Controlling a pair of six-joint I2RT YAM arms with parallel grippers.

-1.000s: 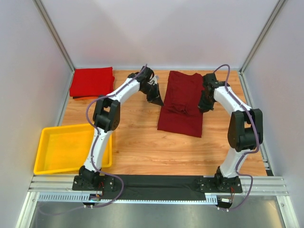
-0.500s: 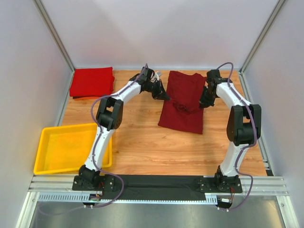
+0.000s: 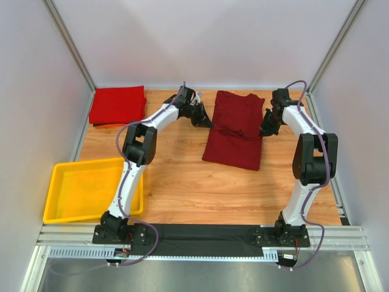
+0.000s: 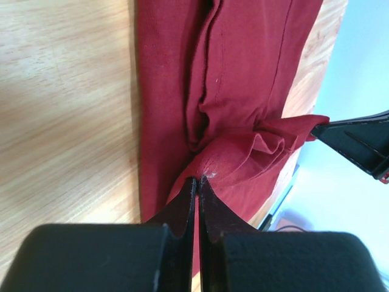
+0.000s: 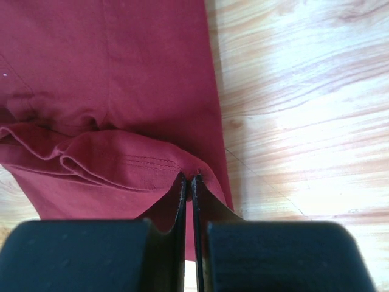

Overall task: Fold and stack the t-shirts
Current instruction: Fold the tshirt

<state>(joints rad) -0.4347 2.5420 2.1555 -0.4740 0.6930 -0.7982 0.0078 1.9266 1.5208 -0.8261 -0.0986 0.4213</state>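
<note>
Both arms have shifted toward the far edge, drawing the maroon t-shirt [image 3: 234,131] slightly up the desk [image 3: 182,182].
Maroon t-shirt: centre-right, bunched in a crease across its middle.
Left fingers [image 4: 182,213]: clenched on its left fold.
Right fingers [image 5: 173,210]: clenched on its right hem fold.
Red t-shirt [image 3: 117,104]: folded, far-left corner.
Yellow tray [image 3: 85,191]: near left, well apart from both shirts.

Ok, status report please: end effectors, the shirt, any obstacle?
Left end effector shut on maroon t-shirt. Right end effector shut on its opposite edge. Red t-shirt folded, far left. Nothing in the way.
</note>
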